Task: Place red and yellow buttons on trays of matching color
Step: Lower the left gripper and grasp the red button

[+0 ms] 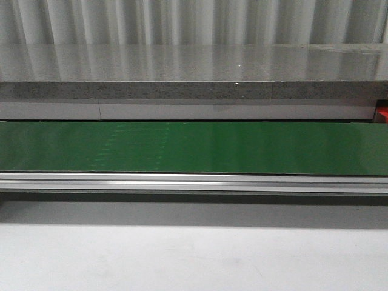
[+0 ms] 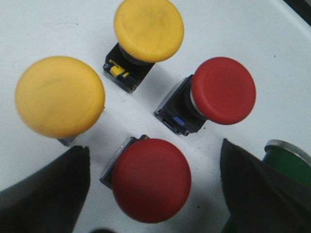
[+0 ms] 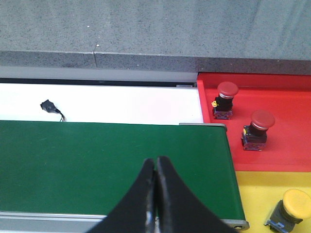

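In the left wrist view my left gripper (image 2: 154, 165) is open, its dark fingers standing either side of a red button (image 2: 151, 180) on a white surface without touching it. A second red button (image 2: 222, 91) and two yellow buttons (image 2: 148, 29) (image 2: 59, 96) stand just beyond. In the right wrist view my right gripper (image 3: 156, 161) is shut and empty above the green conveyor belt (image 3: 97, 160). Past the belt's end, the red tray (image 3: 286, 150) holds two red buttons (image 3: 226, 91) (image 3: 261, 120). The yellow tray (image 3: 257, 194) holds one yellow button (image 3: 296, 203). Neither gripper shows in the front view.
The end of the green conveyor belt is beside the left gripper's finger. The front view shows the green belt (image 1: 194, 147) with its aluminium rail (image 1: 194, 182), and a grey stone counter (image 1: 194, 73) behind. A small black connector (image 3: 48, 106) lies on the white surface beyond the belt.
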### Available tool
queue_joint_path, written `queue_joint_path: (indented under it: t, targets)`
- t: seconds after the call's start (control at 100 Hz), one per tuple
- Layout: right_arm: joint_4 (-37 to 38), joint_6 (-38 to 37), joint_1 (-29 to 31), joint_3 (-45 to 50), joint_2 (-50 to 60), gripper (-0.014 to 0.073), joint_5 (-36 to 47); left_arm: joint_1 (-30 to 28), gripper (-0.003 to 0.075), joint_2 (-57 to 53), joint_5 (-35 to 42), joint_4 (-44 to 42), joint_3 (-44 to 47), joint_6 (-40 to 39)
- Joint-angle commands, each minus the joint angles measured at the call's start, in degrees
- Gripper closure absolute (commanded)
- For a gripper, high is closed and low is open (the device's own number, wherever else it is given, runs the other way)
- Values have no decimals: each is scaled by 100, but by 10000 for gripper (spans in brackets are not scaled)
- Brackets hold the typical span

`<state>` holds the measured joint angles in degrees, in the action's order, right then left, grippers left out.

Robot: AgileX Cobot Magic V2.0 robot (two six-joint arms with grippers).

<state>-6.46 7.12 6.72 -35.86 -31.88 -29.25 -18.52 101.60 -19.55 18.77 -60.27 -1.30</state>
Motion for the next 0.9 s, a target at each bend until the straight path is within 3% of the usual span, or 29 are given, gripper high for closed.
queue_joint_path:
  t: [0.0, 0.21, 0.45, 0.57, 0.89]
  targets:
    - [10, 34, -21, -139, 0, 662, 414, -6, 234, -232, 181, 97, -169, -64]
    - [10, 34, -21, -139, 0, 662, 414, -6, 345, -232, 104, 97, -169, -64]
    - [10, 34, -21, -139, 0, 662, 414, -6, 642, -232, 8, 97, -169, -64]
    - [10, 34, -21, -139, 0, 662, 414, -6, 738, -254, -93, 97, -169, -64]
    - [10, 34, -21, -139, 0, 662, 414, -6, 741, -889, -355, 97, -172, -33]
